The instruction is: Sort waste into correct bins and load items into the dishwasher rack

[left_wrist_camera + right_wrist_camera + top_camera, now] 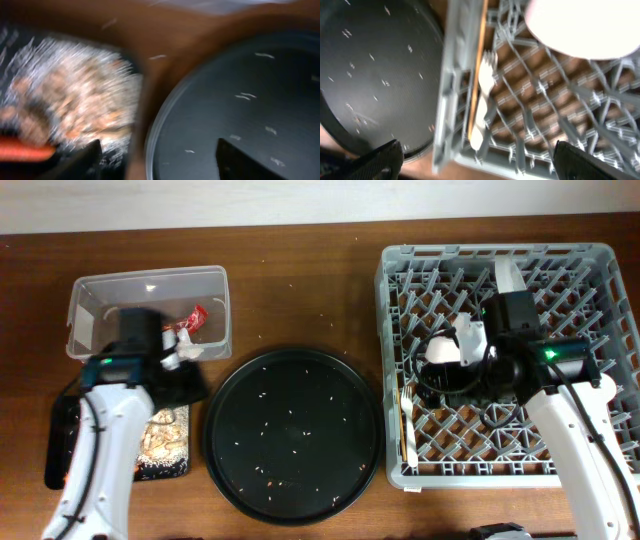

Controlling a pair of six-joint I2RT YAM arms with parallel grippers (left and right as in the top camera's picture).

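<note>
My left gripper (190, 383) (157, 161) is open and holds nothing. It hangs over the strip of table between the shallow black tray (60, 442) and the round black tray (293, 435). Beige scraps (162, 436) (75, 97) and an orange carrot (22, 150) lie in the shallow tray. A red wrapper (194, 316) sits in the clear tub (150, 285). My right gripper (440, 380) (480, 162) is open and empty above the dishwasher rack (590, 290) (450, 100), over its front left part. There a white utensil (405, 412) (482, 97), a wooden stick (478, 60) and a white bowl (440, 351) (585, 22) rest.
The round black tray (240, 95) (370, 70), dotted with small crumbs, lies between the bins and the rack. The clear tub stands behind the shallow tray at the left. The left wrist view is blurred.
</note>
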